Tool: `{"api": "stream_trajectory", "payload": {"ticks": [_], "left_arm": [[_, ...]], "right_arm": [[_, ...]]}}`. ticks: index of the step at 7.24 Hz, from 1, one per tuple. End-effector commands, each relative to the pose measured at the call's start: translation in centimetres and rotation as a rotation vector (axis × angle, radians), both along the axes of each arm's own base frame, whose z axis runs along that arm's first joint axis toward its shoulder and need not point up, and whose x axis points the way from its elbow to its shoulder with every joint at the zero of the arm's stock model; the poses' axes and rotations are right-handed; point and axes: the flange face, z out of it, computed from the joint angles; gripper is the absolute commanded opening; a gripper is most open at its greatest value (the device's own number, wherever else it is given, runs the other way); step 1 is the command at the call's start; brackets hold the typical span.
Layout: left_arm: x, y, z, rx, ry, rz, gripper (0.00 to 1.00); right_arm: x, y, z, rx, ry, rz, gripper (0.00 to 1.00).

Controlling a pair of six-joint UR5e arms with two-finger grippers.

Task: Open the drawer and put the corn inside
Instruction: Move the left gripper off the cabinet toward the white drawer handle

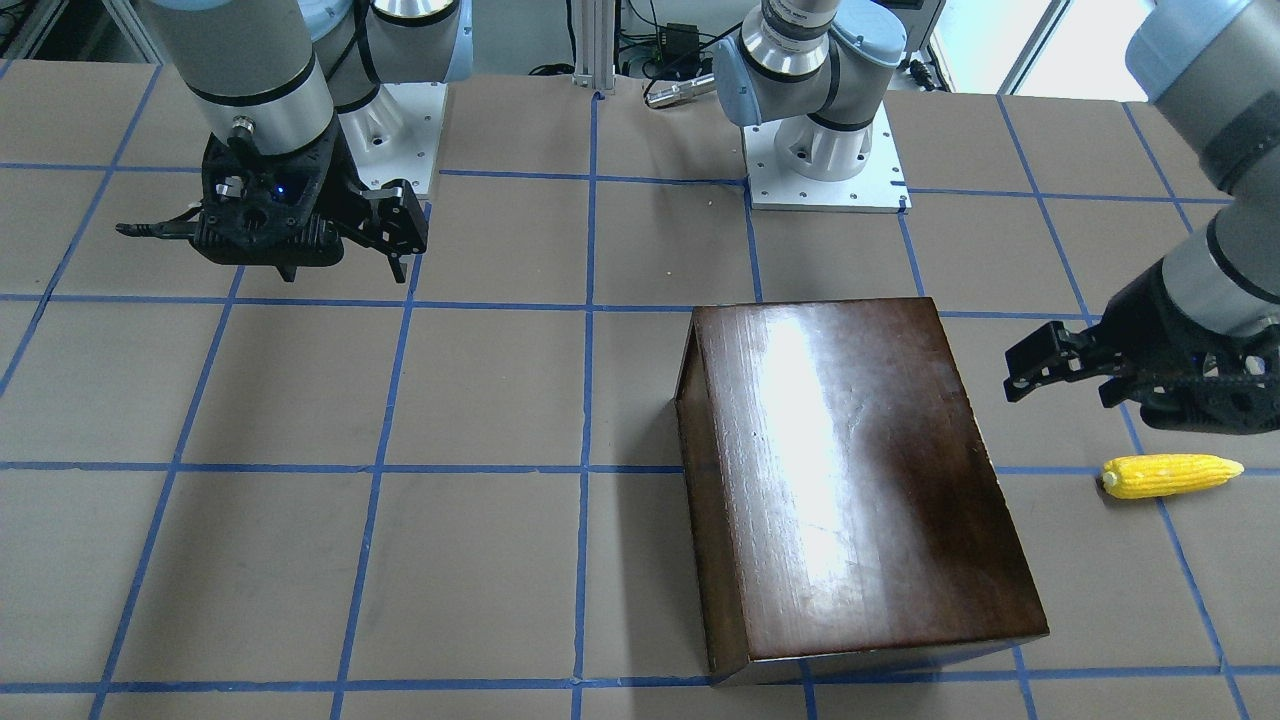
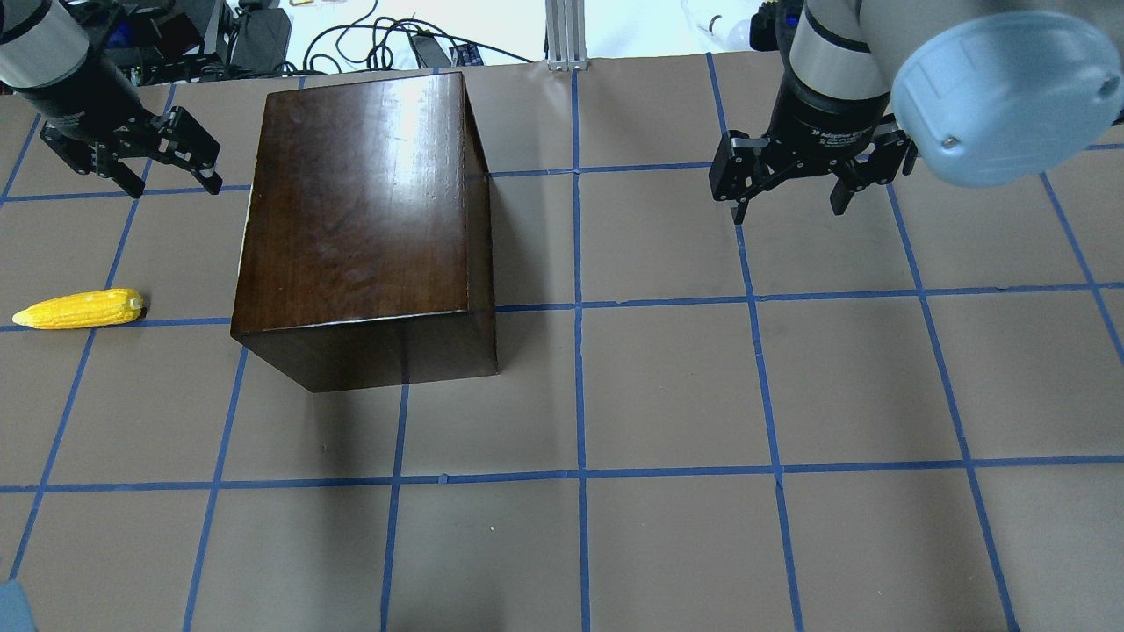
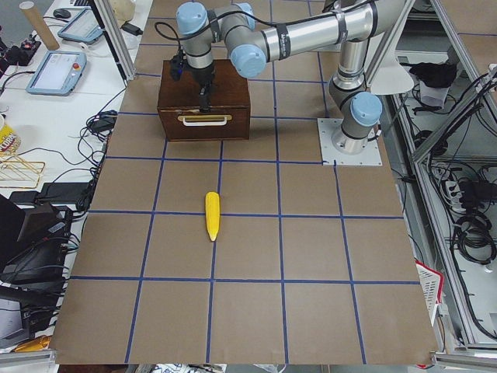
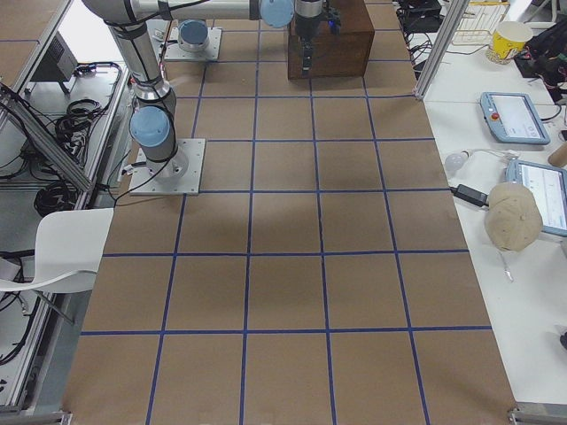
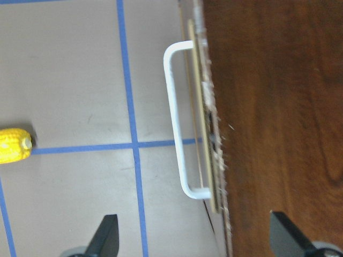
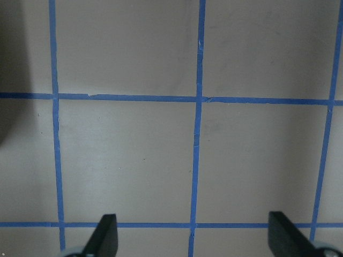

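Note:
The glossy dark-brown wooden box (image 2: 360, 202) stands left of the table's middle and also shows in the front view (image 1: 850, 470). Its drawer (image 3: 203, 124) is shut, and its chipped front panel (image 5: 206, 123) carries a white handle (image 5: 174, 123) that faces the robot's left end of the table. The yellow corn (image 2: 79, 309) lies on the table beyond that front, apart from the box, and shows too in the front view (image 1: 1170, 476). My left gripper (image 2: 174, 186) is open and empty above the drawer front's middle. My right gripper (image 2: 788, 206) is open and empty over bare table.
The two arm bases (image 1: 825, 150) stand at the robot's edge of the table. An aluminium post (image 2: 566, 35) and cables sit at the far edge. Side benches hold tablets (image 3: 56, 71) and a cup (image 4: 509, 40). Blue tape lines grid the brown tabletop (image 2: 667, 386).

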Motion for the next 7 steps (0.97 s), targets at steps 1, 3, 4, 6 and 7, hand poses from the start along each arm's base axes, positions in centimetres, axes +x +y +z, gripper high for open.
{"api": "stream_trajectory", "payload": {"ticks": [1, 3, 4, 6, 7], "left_arm": [[2.0, -2.4, -4.3, 0.004, 0.004, -0.031, 1.0], [4.0, -2.4, -6.9, 0.025, 0.044, -0.041, 1.0], [4.5, -2.0, -7.7, 0.024, 0.071, -0.027, 1.0], [4.8, -2.0, -8.9, 0.027, 0.079, -0.02, 1.0], [4.7, -2.1, -8.9, 0.016, 0.096, -0.02, 1.0]], "right_arm": [[0.0, 0.0, 0.0, 0.0, 0.0, 0.0, 1.0], [0.0, 0.0, 0.0, 0.0, 0.0, 0.0, 1.0], [0.0, 0.0, 0.0, 0.0, 0.0, 0.0, 1.0], [0.0, 0.0, 0.0, 0.0, 0.0, 0.0, 1.0], [0.0, 0.0, 0.0, 0.0, 0.0, 0.0, 1.0]]}}
